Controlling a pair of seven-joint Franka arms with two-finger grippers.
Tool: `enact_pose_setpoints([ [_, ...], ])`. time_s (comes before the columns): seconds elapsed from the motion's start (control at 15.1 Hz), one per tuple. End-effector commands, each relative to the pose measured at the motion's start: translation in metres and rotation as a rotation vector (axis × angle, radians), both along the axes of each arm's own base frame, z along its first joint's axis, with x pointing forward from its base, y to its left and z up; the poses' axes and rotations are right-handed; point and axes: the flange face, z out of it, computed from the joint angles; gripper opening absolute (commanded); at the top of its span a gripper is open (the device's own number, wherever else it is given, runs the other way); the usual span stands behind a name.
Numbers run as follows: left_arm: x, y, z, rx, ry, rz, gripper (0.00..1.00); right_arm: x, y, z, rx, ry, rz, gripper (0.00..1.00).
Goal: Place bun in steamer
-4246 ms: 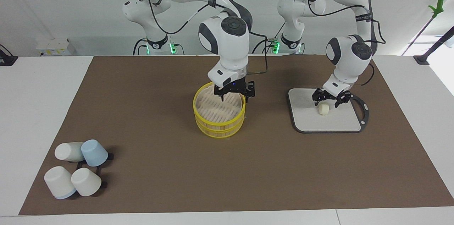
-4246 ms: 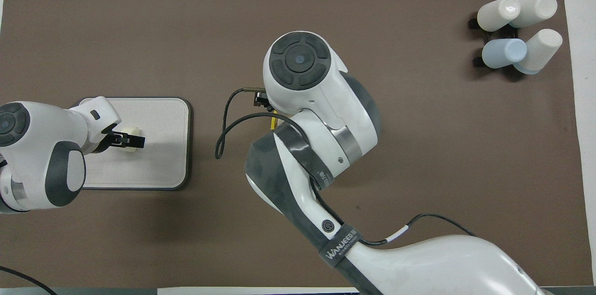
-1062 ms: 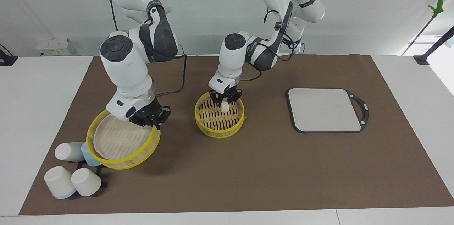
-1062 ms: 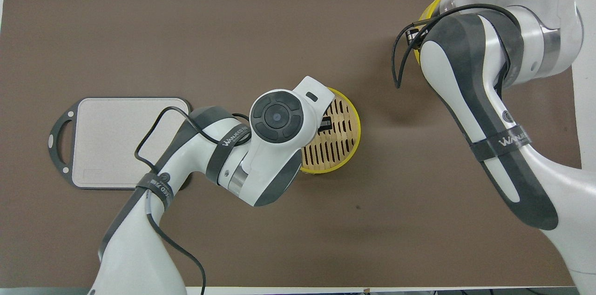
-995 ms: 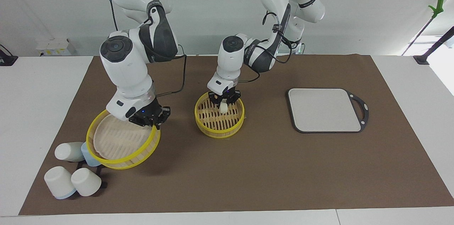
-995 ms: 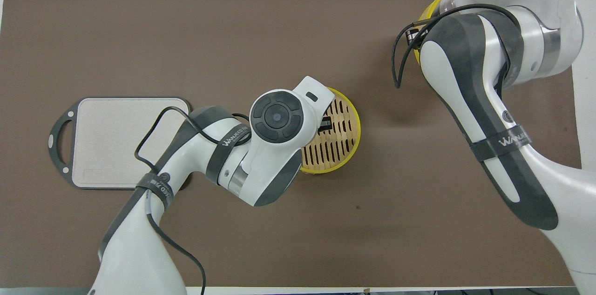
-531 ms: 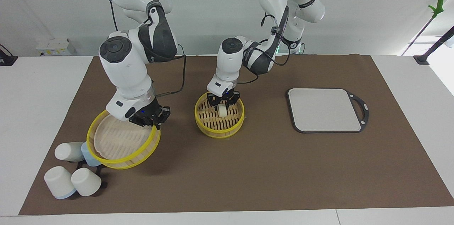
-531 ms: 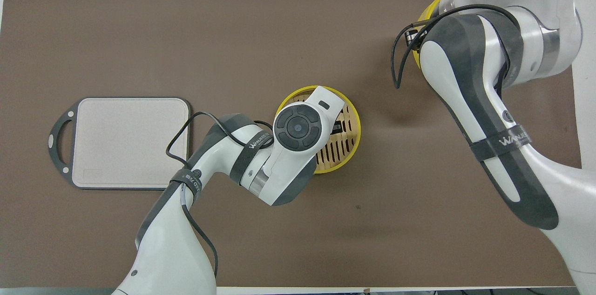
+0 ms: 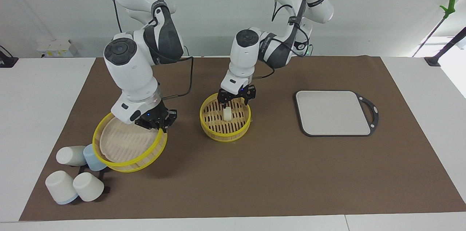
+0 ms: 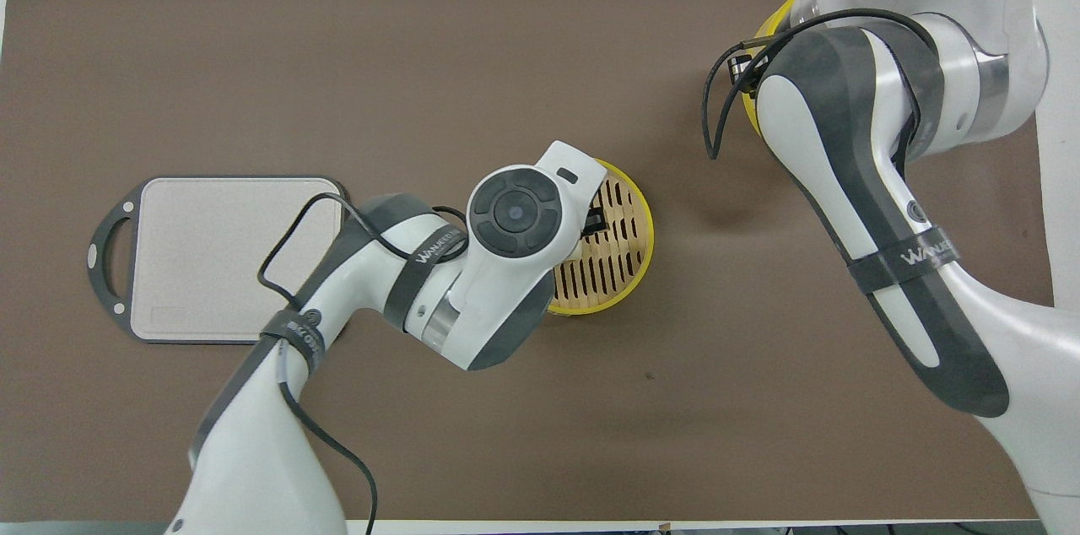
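Observation:
The bun point(image 9: 227, 113) stands upright on the slatted floor of the open yellow-rimmed steamer point(image 9: 225, 131) at the middle of the mat. My left gripper point(image 9: 236, 99) hangs just above the bun, open and not touching it. In the overhead view the left arm's hand covers the bun, and only part of the steamer point(image 10: 626, 265) shows. My right gripper point(image 9: 155, 120) is shut on the rim of the steamer lid point(image 9: 127, 144). It holds the lid tilted above the mat toward the right arm's end. Only a strip of the lid's yellow rim point(image 10: 774, 18) shows from overhead.
Several white and blue cups point(image 9: 78, 172) lie on a black rack farther from the robots than the held lid, partly under it. A grey board with a black rim point(image 9: 333, 112) lies toward the left arm's end, bare on top point(image 10: 236, 256).
My left gripper has opened, let go of the bun and risen a little; the bun now stands on the steamer floor. The right gripper with the lid has shifted slightly toward the steamer.

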Motion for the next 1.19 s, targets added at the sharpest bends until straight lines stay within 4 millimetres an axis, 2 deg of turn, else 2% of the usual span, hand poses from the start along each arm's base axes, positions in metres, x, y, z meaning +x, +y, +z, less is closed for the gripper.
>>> enact_pose_setpoints([
  [0.0,0.013,0.082,0.064,0.013,0.033,-0.005,1.0,-0.02,0.043,0.004,0.015,0.0,-0.065,0.0],
  [0.07,0.019,0.112,0.08,0.013,0.037,-0.012,1.0,-0.028,0.065,0.005,0.016,0.002,-0.094,0.0],
  [0.2,0.03,0.166,0.101,0.014,0.045,-0.03,1.0,-0.049,0.121,-0.001,0.008,-0.009,-0.133,0.0],
  [0.27,0.031,0.188,0.112,0.013,0.048,-0.042,1.0,-0.056,0.138,-0.004,0.011,-0.013,-0.145,0.0],
  [0.4,0.036,0.247,0.128,0.014,0.059,-0.077,1.0,-0.068,0.171,-0.007,0.023,-0.02,-0.185,0.0],
  [0.53,0.04,0.3,0.139,0.011,0.057,-0.117,1.0,-0.091,0.225,-0.027,-0.004,-0.01,-0.202,0.0],
  [0.6,0.041,0.319,0.14,0.01,0.06,-0.13,1.0,-0.098,0.244,-0.037,-0.043,-0.027,-0.205,0.0],
  [0.66,0.042,0.332,0.139,0.012,0.067,-0.148,1.0,-0.103,0.256,-0.042,-0.052,-0.04,-0.225,0.0],
  [0.8,0.044,0.364,0.141,0.016,0.066,-0.161,1.0,-0.105,0.265,-0.049,-0.045,-0.041,-0.243,0.0],
  [0.86,0.044,0.372,0.141,0.044,0.071,-0.179,1.0,-0.112,0.278,-0.054,-0.044,-0.04,-0.24,0.0],
  [0.93,0.043,0.375,0.146,0.067,0.072,-0.199,1.0,-0.115,0.288,-0.057,-0.03,-0.053,-0.235,0.0],
  [1.13,0.044,0.376,0.148,0.068,0.072,-0.201,1.0,-0.115,0.295,-0.066,-0.008,-0.059,-0.231,0.0],
])
